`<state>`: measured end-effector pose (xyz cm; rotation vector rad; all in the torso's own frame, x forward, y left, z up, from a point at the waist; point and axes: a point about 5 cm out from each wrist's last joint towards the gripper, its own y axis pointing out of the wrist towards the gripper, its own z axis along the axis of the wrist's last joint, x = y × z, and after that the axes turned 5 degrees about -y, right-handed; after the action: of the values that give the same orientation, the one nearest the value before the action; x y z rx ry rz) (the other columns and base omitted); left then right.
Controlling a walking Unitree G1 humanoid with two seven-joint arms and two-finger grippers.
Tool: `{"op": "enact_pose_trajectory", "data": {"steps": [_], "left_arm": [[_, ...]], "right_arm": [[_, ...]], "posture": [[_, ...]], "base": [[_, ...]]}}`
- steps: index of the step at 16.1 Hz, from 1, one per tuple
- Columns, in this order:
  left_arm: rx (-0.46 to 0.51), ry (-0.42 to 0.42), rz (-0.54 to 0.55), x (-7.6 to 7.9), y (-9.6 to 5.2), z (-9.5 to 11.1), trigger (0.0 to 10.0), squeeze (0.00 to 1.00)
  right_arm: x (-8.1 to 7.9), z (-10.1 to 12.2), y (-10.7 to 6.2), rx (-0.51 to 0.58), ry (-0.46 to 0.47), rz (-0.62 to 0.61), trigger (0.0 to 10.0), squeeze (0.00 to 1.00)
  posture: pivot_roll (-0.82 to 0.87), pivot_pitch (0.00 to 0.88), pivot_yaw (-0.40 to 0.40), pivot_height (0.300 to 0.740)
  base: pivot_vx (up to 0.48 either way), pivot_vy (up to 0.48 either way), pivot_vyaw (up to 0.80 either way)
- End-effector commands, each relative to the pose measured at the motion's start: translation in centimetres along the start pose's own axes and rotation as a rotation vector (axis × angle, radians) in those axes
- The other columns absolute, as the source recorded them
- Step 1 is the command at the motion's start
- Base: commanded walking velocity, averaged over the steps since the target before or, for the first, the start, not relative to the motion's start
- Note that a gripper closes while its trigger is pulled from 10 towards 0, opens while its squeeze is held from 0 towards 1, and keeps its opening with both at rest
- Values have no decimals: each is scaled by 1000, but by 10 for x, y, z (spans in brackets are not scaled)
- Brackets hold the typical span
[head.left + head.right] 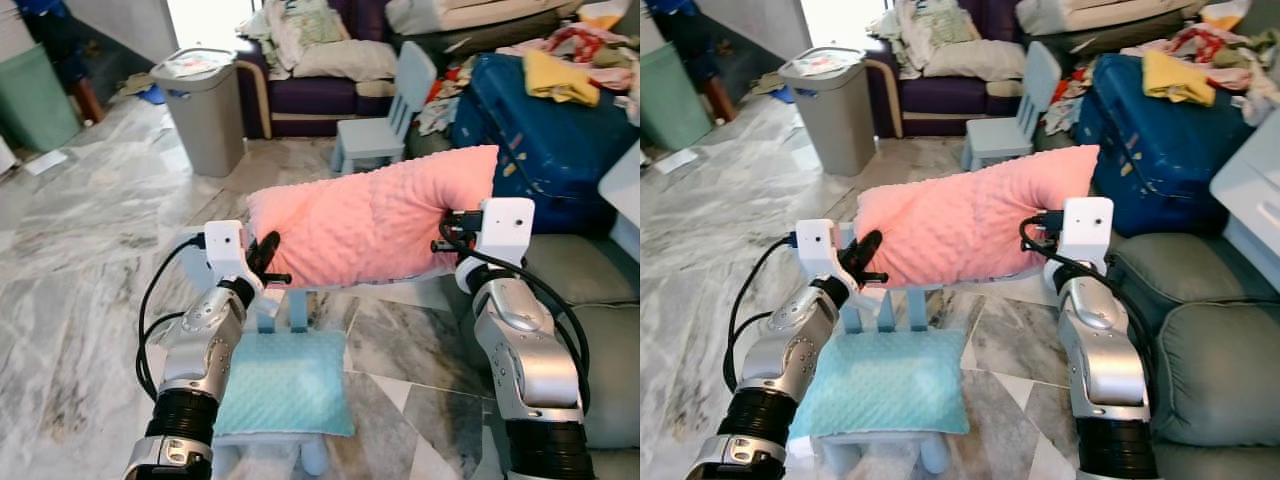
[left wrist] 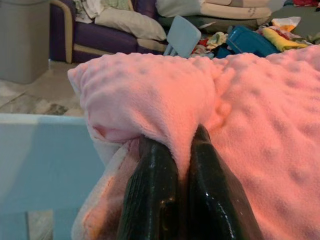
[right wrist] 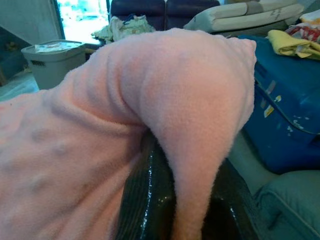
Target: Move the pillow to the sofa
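Note:
A pink dimpled pillow (image 1: 375, 215) hangs in the air between my two arms, above a small light-blue chair. My left gripper (image 1: 268, 262) is shut on the pillow's left end; its black fingers (image 2: 150, 195) pinch a fold of the fabric. At the pillow's right end my right gripper (image 1: 448, 232) is shut on another fold (image 3: 195, 165). The grey sofa (image 1: 1200, 330) lies at the right, beside my right arm.
Under the pillow a small light-blue chair (image 1: 300, 312) carries a teal pillow (image 1: 285, 385). A blue suitcase (image 1: 545, 135) stands behind the sofa. A grey bin (image 1: 205, 105), a second light-blue chair (image 1: 385, 115) and a purple sofa (image 1: 310, 95) with laundry stand further back. Marble floor spreads left.

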<state>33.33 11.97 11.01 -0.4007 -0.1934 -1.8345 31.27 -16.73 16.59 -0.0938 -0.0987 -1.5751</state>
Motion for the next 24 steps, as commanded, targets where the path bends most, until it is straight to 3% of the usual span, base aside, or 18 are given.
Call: {"op": "enact_pose_trajectory", "data": {"steps": [1, 13, 24], "left_arm": [[22, 16, -24, 2, -1, 7, 10000, 0], [22, 11, -25, 3, 0, 8, 10000, 0], [18, 9, -18, 3, 0, 7, 10000, 0]], "right_arm": [[-1, 10, -2, 47, -2, -1, 10000, 0], [-1, 9, -1, 42, 1, -3, 10000, 0], [0, 9, -1, 43, 3, -4, 10000, 0]], "posture": [[-198, 0, 59, 740], [-201, 0, 62, 740], [-200, 0, 63, 740]], "base": [[0, 247, 0], [0, 0, 0], [-270, 0, 0]]}}
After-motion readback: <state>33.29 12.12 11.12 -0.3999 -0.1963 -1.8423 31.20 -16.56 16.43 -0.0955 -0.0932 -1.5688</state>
